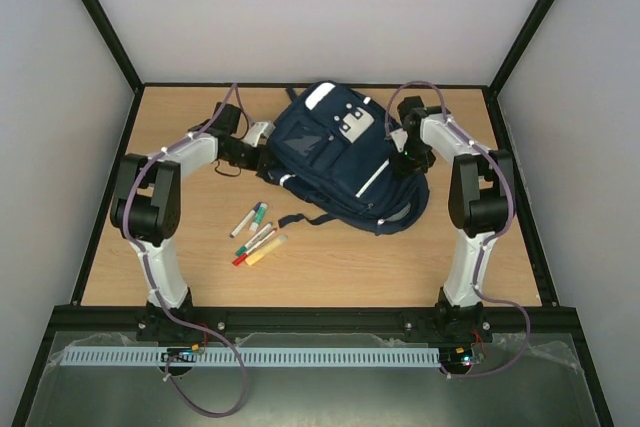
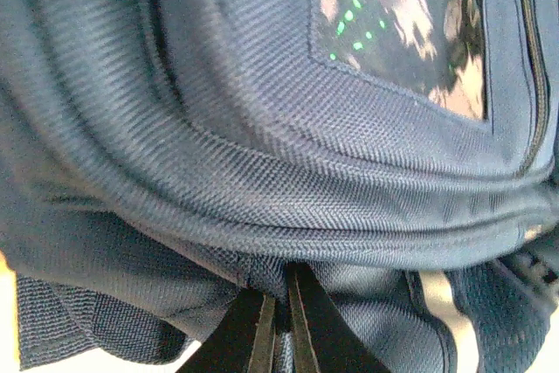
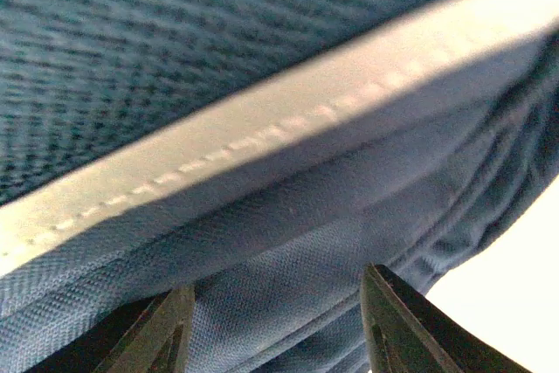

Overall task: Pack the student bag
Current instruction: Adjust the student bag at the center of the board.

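Note:
The student bag (image 1: 340, 162), navy with white stripes and grey patches, lies flat at the back middle of the table. My left gripper (image 1: 262, 159) is at its left edge. In the left wrist view that gripper (image 2: 281, 290) is shut, with a pinch of the bag's fabric (image 2: 262, 181) nipped between its tips. My right gripper (image 1: 408, 159) is pressed into the bag's right side. In the right wrist view its fingers (image 3: 278, 290) stand apart with a thick fold of the bag (image 3: 279, 242) filling the gap. A pale stripe (image 3: 262, 141) runs above the fold.
Several markers (image 1: 255, 232) lie loose on the wood in front of the bag's left corner. A dark strap (image 1: 300, 219) trails from the bag toward them. Black frame rails (image 1: 300, 317) and pale walls bound the table.

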Robot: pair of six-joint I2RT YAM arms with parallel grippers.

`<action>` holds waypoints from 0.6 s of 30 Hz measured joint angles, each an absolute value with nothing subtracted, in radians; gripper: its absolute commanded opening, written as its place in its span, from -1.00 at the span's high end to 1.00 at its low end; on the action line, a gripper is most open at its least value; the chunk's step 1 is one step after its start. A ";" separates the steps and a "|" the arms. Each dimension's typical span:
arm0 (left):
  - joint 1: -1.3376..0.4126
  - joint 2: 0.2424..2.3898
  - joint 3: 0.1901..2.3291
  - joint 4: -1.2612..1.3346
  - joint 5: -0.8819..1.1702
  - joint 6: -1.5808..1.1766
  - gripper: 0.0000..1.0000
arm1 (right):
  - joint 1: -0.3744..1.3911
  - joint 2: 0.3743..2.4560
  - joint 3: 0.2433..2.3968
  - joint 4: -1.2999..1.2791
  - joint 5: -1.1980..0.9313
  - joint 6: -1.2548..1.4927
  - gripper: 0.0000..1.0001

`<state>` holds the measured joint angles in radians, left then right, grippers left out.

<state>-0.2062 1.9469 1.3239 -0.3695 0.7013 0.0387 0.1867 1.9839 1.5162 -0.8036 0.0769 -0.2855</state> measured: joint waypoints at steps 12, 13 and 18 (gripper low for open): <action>-0.242 1.767 1.163 -0.569 0.642 0.163 0.18 | 0.138 2.017 1.639 -0.703 0.031 -0.213 -0.18; -0.241 1.753 1.167 -0.599 0.635 0.178 0.15 | 0.132 1.993 1.634 -0.701 0.022 -0.211 -0.18; -0.244 1.636 1.192 -0.670 0.601 0.255 -0.08 | 0.110 1.760 1.528 -0.697 -0.009 -0.221 -0.16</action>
<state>-0.2436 1.6356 1.1915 -0.6697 0.6014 0.2554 0.1101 1.7603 1.5276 -0.6971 -0.0090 -0.2214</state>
